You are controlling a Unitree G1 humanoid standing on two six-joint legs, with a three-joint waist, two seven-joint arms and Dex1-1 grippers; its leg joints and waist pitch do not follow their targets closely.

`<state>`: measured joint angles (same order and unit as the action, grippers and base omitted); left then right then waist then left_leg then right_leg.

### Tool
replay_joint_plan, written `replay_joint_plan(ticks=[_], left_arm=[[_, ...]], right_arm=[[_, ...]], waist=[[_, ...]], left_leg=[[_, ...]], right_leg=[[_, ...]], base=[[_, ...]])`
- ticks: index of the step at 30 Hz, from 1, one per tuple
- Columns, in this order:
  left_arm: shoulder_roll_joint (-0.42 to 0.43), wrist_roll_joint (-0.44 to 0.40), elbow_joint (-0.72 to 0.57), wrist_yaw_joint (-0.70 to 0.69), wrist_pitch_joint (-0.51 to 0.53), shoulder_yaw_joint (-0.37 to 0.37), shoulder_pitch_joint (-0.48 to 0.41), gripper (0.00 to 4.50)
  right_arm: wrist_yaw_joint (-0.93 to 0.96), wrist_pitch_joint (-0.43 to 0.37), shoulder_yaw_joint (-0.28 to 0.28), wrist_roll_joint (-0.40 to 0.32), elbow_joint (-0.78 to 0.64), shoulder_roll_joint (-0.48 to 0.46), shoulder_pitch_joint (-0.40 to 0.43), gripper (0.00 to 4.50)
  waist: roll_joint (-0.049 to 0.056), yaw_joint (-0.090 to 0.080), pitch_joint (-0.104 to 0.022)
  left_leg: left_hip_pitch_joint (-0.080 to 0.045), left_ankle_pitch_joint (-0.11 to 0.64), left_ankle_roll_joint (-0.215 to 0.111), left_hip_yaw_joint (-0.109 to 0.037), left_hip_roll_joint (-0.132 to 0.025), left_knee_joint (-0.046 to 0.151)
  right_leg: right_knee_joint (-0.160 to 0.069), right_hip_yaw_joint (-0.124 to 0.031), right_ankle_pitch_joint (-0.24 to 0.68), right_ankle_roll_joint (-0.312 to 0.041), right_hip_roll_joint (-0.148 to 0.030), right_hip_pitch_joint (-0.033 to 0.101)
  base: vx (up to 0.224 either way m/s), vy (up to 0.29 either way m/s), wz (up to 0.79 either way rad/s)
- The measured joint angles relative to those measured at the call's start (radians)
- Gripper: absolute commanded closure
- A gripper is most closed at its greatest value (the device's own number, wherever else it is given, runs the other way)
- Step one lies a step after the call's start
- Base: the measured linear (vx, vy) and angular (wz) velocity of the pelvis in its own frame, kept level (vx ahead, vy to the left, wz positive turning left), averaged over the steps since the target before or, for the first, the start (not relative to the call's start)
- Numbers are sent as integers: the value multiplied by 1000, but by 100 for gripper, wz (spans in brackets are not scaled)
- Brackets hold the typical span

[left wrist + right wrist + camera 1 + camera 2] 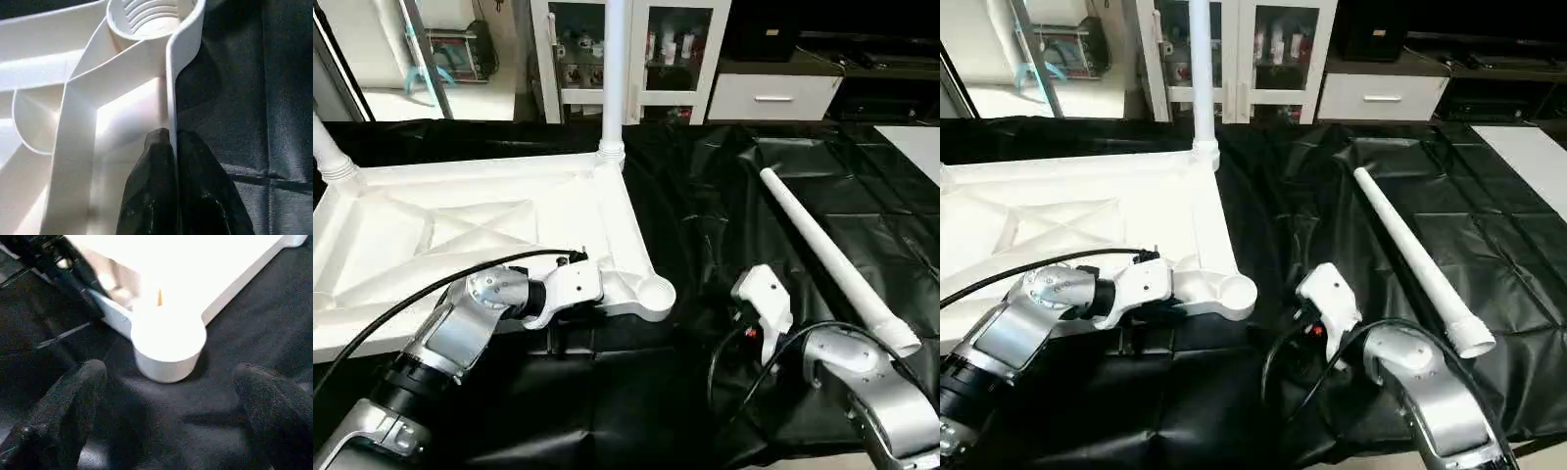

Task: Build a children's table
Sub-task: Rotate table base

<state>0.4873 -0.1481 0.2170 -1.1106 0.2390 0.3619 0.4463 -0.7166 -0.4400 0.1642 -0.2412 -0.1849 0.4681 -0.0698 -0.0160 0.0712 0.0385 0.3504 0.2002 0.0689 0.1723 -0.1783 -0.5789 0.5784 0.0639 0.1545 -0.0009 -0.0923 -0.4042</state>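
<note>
The children's table top lies underside up on the black sheet, at the left. One white leg stands upright in its far right corner socket, and another leg rises from the far left corner. The near right corner socket is empty and threaded inside. My left gripper is shut on the top's near rim just beside that socket, one finger on each side of the wall. My right gripper stands open, low over the sheet, facing the empty socket from a short way off. A loose leg lies to the right.
A black sheet covers the work surface. Behind it stand a white glass-door cabinet and a white drawer unit. A white panel shows at the far right edge. Black cables loop from both forearms.
</note>
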Motion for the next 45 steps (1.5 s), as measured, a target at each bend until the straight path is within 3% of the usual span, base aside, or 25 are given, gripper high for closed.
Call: replay_joint_plan(ticks=[9, 15, 19, 23, 27, 30, 31, 32, 33, 35, 36, 37, 38, 39, 40, 41, 42, 43, 44, 45], left_arm=[[10, 77, -102, -37, 17, -16, -13, 331], [-31, 145, -161, 55, 46, -141, -16, 319], [-81, 165, -166, 182, 82, -232, -18, 319], [-210, 175, -208, 440, 86, -379, -57, 319], [-301, 154, -292, 589, 93, -407, -147, 319], [-327, 121, -305, 645, 103, -387, -188, 319], [-340, 102, -315, 678, 103, -383, -205, 319], [-360, 89, -320, 708, 104, -385, -213, 319], [-364, 83, -321, 721, 104, -383, -213, 319], [-383, 68, -321, 775, 103, -383, -213, 319], [-396, 62, -320, 800, 103, -382, -211, 319], [-411, 56, -317, 821, 103, -382, -208, 319], [-420, 53, -316, 834, 103, -366, -208, 319], [-420, 53, -316, 836, 103, -356, -205, 319], [-421, 53, -316, 843, 103, -352, -198, 319], [-419, 51, -316, 851, 102, -354, -192, 319], [-419, 46, -315, 860, 103, -359, -198, 319], [-420, 43, -309, 866, 104, -364, -202, 319], [-417, 39, -310, 878, 105, -375, -199, 319], [-418, 36, -312, 883, 105, -380, -199, 319]], right_arm=[[16, 4, -8, -2, -1, -7, -1, 0], [61, -15, -43, -6, -15, -26, 1, 0], [131, -17, -76, -5, -39, -63, 1, 0], [322, -40, -158, 23, -51, -164, -22, 0], [433, -51, -190, 61, -71, -207, -18, 0], [460, -50, -188, 70, -80, -225, -20, 0], [479, -50, -189, 76, -83, -241, -22, 0], [496, -50, -192, 80, -83, -250, -24, 0], [500, -51, -192, 82, -83, -251, -29, 0], [523, -52, -196, 85, -82, -256, -56, 0], [533, -53, -198, 87, -81, -256, -70, 0], [537, -54, -200, 88, -75, -254, -80, 0], [539, -56, -203, 89, -73, -254, -82, 0], [540, -56, -203, 91, -73, -254, -82, 0], [542, -56, -206, 93, -73, -255, -82, 0], [545, -57, -208, 95, -72, -261, -81, 0], [545, -57, -202, 95, -70, -266, -82, 0], [545, -58, -200, 95, -70, -273, -82, 0], [545, -58, -197, 94, -70, -281, -82, 0], [545, -58, -195, 94, -70, -283, -84, 0]], waist=[[-2, 6, 1], [-6, 6, 2], [-6, 3, 2], [-8, -7, 2], [-9, -16, 2], [-7, -29, 3], [-7, -41, 3], [-10, -46, 2], [-12, -47, 2], [-27, -51, 1], [-39, -52, 2], [-46, -39, 2], [-55, -37, 0], [-55, -39, -1], [-47, -43, -2], [-33, -44, -3], [-23, -45, -3], [-14, -47, -4], [-19, -42, -11], [-21, -37, -13]], left_leg=[[0, -1, 1, 0, 0, 0], [0, -1, 1, 0, -1, 0], [0, -1, 1, 0, -1, -1], [1, -1, 1, 0, -1, -2], [1, -1, 1, -1, -2, -1], [2, -3, 5, -12, -19, 0], [1, -7, 11, -16, -31, 0], [0, -13, 20, -19, -44, 1], [-1, -18, 23, -23, -53, 2], [-4, -20, 25, -18, -69, 6], [6, 0, -8, -9, -69, -26], [23, 50, -86, -4, -54, -118], [39, 79, -129, -3, -2, -208], [32, 88, -142, -2, 41, -221], [21, 113, -158, -1, 71, -197], [13, 150, -125, -13, 79, -151], [9, 136, -80, -34, 49, -140], [11, 129, -70, -44, 28, -140], [17, 116, -55, -45, 10, -134], [25, 105, -45, -52, 3, -129]], right_leg=[[1, 0, 0, 0, 0, 0], [1, 0, 1, 1, 0, 0], [2, 0, 1, 1, 0, 0], [1, 1, 0, 0, 0, 0], [0, 2, 0, 0, 2, 0], [-5, 9, -2, -12, 18, 6], [3, 26, 5, -36, 22, 7], [26, 39, 17, -65, 28, 3], [40, 46, 27, -82, 34, -2], [74, 57, 47, -94, 39, -17], [74, 60, 48, -94, 51, -23], [73, 59, 44, -102, 57, -27], [60, 61, 40, -110, 68, -23], [47, 71, 32, -120, 78, -19], [27, 90, 22, -126, 97, -14], [-10, 118, 4, -136, 127, -5], [-5, 139, 22, -92, 138, -2], [86, 133, 76, -12, 130, -25], [256, 83, 118, 18, 98, -73], [282, 44, 121, 13, 62, -84]], base=[[0, 0, 0], [0, 0, 0], [0, 0, 0], [0, 0, 0], [0, 0, 0], [0, -23, 2], [-1, -113, 8], [-1, -113, 8], [-5, -171, 6], [-9, -232, 5], [-17, -256, 5], [-37, -248, -7], [-37, -248, -7], [-44, -220, -8], [-59, -198, 8], [-59, -198, 8], [-55, -219, -2], [-35, -198, -3], [-35, -198, -3], [-59, -188, 8]])
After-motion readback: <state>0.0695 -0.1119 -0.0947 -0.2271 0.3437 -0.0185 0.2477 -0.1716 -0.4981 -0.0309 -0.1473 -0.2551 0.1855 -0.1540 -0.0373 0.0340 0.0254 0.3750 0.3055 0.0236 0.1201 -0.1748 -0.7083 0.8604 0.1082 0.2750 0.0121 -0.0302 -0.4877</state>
